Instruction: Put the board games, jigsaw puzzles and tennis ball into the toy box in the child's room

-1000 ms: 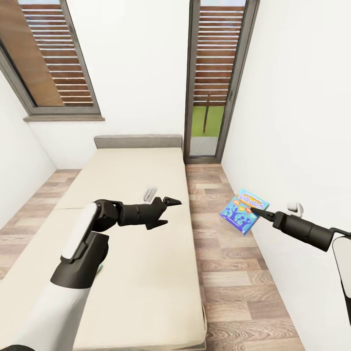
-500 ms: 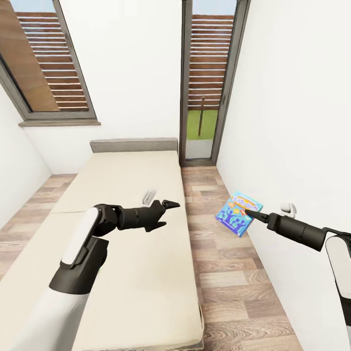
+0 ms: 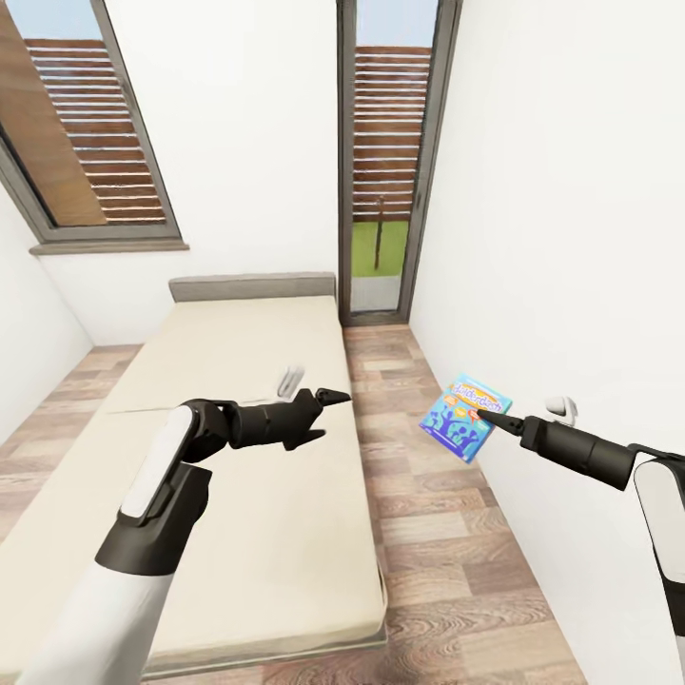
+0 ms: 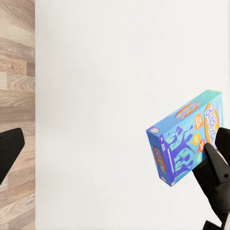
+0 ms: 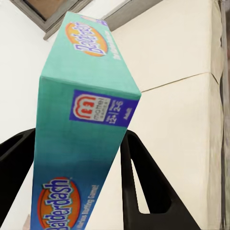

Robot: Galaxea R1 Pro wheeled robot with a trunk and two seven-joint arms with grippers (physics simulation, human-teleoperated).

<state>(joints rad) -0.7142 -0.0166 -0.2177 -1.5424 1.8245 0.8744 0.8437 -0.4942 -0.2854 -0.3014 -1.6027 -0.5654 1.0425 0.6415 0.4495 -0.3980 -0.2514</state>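
R gripper (image 3: 501, 419): clamping the blue game (image 3: 465, 416) by its edge, holding it up in the air over the floor (image 3: 438, 533), betw. the bed (image 3: 238, 457) and the R wall (image 3: 571, 238); in R wrist view the fingers (image 5: 143, 182) are sitting on both sides of the box (image 5: 81, 120), pressing its faces.
Blue game: tilting, printed face toward the head cam, not touching bed or floor; lettered "Balderdash" in R wrist view; also showing in L wrist view (image 4: 187, 143) against the white wall, w/ the R gripper's black tip (image 4: 218, 167) on its edge.
L gripper (image 3: 323, 414): hovering over the bed's R edge, about mid-length, jaws parted, carrying nothing; pointing toward the R arm.
Bed: beige mattress, grey headboard at the far wall; small white part mounted on the L gripper showing against the mattress, can't tell what it is.
Room: window (image 3: 86, 133) at far L, tall glass door (image 3: 385, 162) beyond the bed's far R corner, plank floor along the bed's R side.
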